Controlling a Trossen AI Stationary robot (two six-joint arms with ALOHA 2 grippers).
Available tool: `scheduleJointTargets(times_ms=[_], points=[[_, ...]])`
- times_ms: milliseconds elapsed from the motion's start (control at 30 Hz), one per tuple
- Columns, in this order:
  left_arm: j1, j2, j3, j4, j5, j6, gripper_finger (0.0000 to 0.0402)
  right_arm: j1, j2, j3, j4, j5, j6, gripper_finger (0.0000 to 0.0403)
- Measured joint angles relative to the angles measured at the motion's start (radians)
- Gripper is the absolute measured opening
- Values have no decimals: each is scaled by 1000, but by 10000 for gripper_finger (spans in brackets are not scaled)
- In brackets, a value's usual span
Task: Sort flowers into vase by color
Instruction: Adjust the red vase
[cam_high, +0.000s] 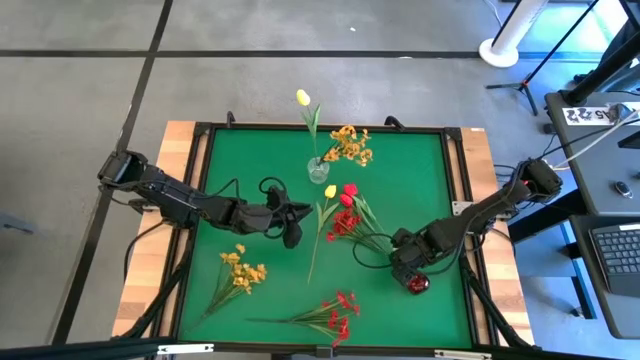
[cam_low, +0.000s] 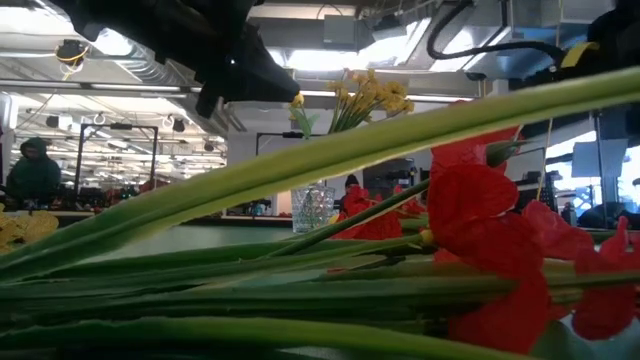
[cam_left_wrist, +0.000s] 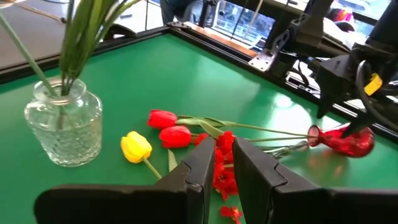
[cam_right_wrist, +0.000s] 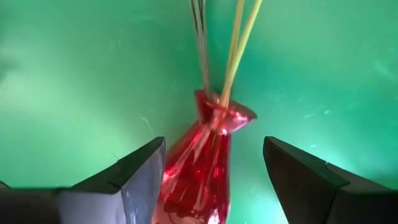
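A clear glass vase (cam_high: 318, 170) near the table's far middle stands upright and holds a yellow tulip and a yellow spray. A red glass vase (cam_right_wrist: 199, 177) lies on its side near the right edge, with thin stems (cam_right_wrist: 231, 56) of red flowers (cam_high: 345, 222) reaching into its mouth. A yellow tulip (cam_high: 330, 192) lies loose at mid-table. My right gripper (cam_right_wrist: 214, 155) is open above the red vase, one finger on either side. My left gripper (cam_left_wrist: 227, 165) hovers left of the tulips, open by a narrow gap and holding nothing. My right gripper comes at the red vase from above, and one finger (cam_right_wrist: 146, 171) stands close against the vase's body (cam_right_wrist: 180, 186). I cannot tell whether it touches. The other finger (cam_right_wrist: 298, 174) is clear of it.
A yellow spray (cam_high: 240, 270) lies near the left front of the green mat. A red spray (cam_high: 335, 315) lies at the near edge and fills the low view's foreground. A raised black frame (cam_high: 200, 200) and wooden borders ring the mat.
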Motion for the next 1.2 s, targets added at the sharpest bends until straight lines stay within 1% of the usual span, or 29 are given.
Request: scheduleJointTargets(times_ms=[100,167,267,367,433,533,700,800,933,1133,1167,1200], points=[[-1,0,0,0,22,0,55,18,12,0,-9,18,44,271],[-1,0,0,-3,36,4,55,18,14,-12,25,37,71,271],[-1,0,0,-16,64,8,55,14,14,-68,162,41,91,271],[0,0,0,-30,94,8,55,14,17,-145,307,12,132,271],[0,0,0,-36,124,8,55,14,20,-188,368,-4,154,271],[0,0,0,-42,154,8,55,14,15,-219,397,-10,184,271],[0,0,0,-44,202,9,55,16,15,-221,397,24,154,271],[0,0,0,-45,226,20,55,15,16,-222,396,26,149,266],[-3,0,0,-45,237,27,55,16,17,-223,389,31,147,232],[-7,0,0,-45,237,56,55,15,17,-224,377,44,126,146],[-7,0,0,-45,236,61,55,15,17,-224,376,47,126,138],[-6,0,0,-45,236,63,55,15,17,-224,377,54,126,138]])
